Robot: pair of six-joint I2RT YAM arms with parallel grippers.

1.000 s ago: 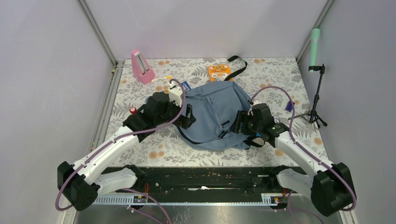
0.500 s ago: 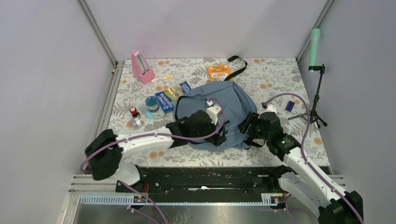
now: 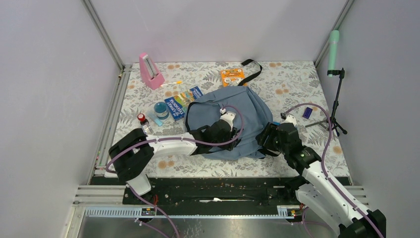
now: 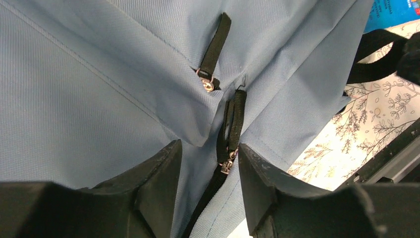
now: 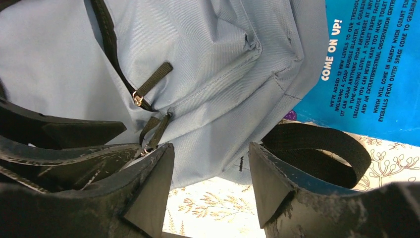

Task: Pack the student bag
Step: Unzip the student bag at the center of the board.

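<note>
The grey-blue student bag (image 3: 237,111) lies flat in the middle of the table, zipped shut. My left gripper (image 3: 235,141) is open over its near edge. In the left wrist view (image 4: 209,148) a black zipper pull (image 4: 229,134) hangs between the open fingers, untouched, and the bag (image 4: 99,89) fills most of the frame. My right gripper (image 3: 263,139) is open at the bag's near right corner. In the right wrist view (image 5: 210,148) the bag's edge (image 5: 218,99) lies just in front of the open fingers, with a black strap (image 5: 322,148) to their right.
Left of the bag lie a blue book (image 3: 181,102), a blue jar (image 3: 161,109), a small red-capped bottle (image 3: 143,121) and a pen (image 3: 171,84). A pink metronome (image 3: 150,71) and an orange packet (image 3: 233,77) stand at the back. A tripod with a green microphone (image 3: 335,44) stands at the right.
My left arm has swung from the bag's left side across to its near edge, uncovering the items on the left. My right gripper has moved a little to the right at the bag's near right corner.
</note>
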